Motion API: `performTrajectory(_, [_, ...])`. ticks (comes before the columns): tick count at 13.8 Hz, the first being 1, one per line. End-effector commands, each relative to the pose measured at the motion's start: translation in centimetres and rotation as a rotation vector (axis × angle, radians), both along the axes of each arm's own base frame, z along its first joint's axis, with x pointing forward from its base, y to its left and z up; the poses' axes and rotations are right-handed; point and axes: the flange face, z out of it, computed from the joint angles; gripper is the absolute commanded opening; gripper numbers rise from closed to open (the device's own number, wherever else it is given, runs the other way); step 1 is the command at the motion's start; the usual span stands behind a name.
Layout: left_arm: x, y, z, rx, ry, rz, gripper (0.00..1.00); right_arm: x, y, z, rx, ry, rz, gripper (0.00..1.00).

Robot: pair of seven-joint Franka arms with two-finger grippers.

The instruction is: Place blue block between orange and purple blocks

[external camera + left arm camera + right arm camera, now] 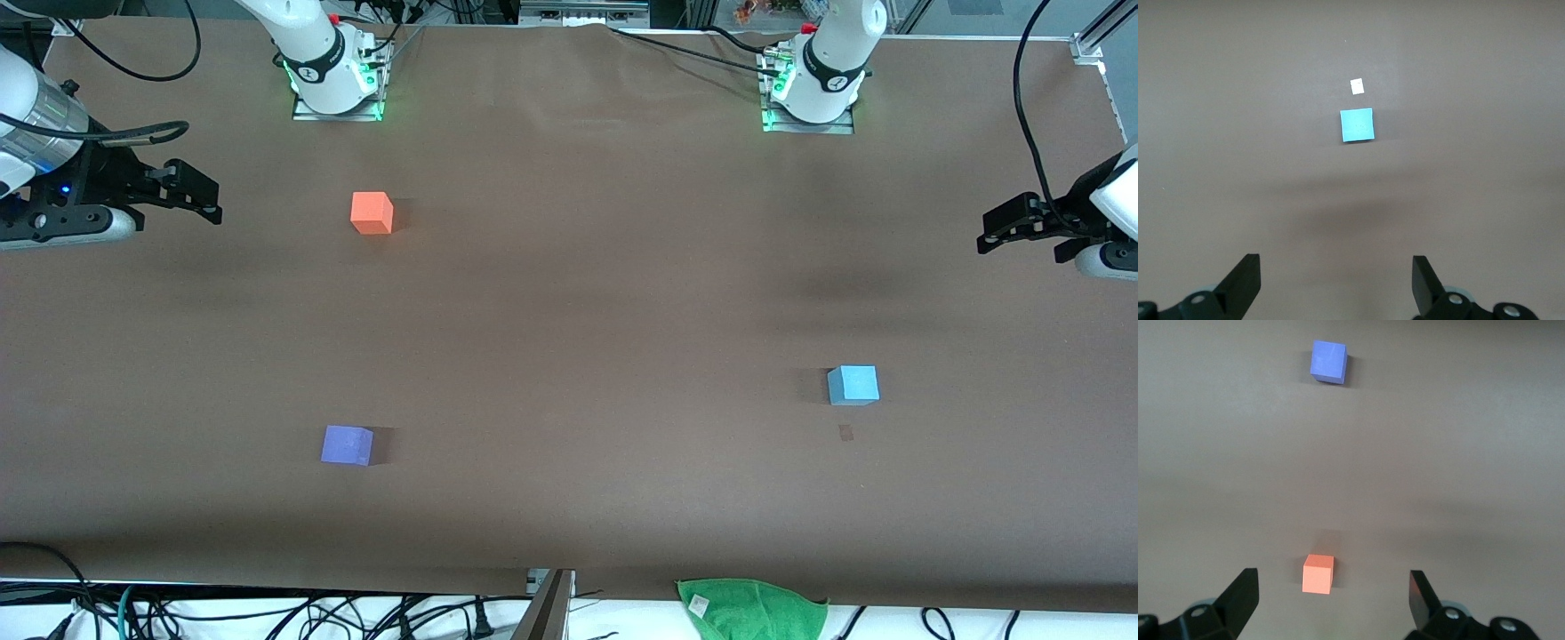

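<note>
The brown table [569, 293] is seen holding three well-separated cubes: blue block [853, 385], orange block [372, 213], purple block [347, 444]. The left gripper [1000, 233] and right gripper [200, 194] are held spread and empty above the table's ends.

The bench [569, 311] is big and brown. Three small blocks sit on it, well apart from each other. The orange block [372, 213] sits toward the right arm's end. The purple block [347, 445] is at that same end but nearer to the front camera. The blue block [853, 385] sits toward the left arm's end. Just beside the blue block, a bit nearer to the front camera, lies a tiny square patch [845, 433]. A green cloth [751, 609] hangs at the bench's near edge.
</note>
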Motion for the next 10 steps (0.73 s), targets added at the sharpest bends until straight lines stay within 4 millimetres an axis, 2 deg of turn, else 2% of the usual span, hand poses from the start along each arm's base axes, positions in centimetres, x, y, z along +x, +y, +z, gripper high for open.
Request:
performTrajectory(1, [0.06,-0.17,0.3,0.017,0.0,-0.017,1.0,0.09,-0.16,0.48,-0.003,-0.013,0.01,0.99])
performTrajectory(10, [-0.06,-0.85,-0.12,0.013,0.03,-0.027,1.0,0.12,-0.25,0.49,-0.003,-0.014,0.009,0.99])
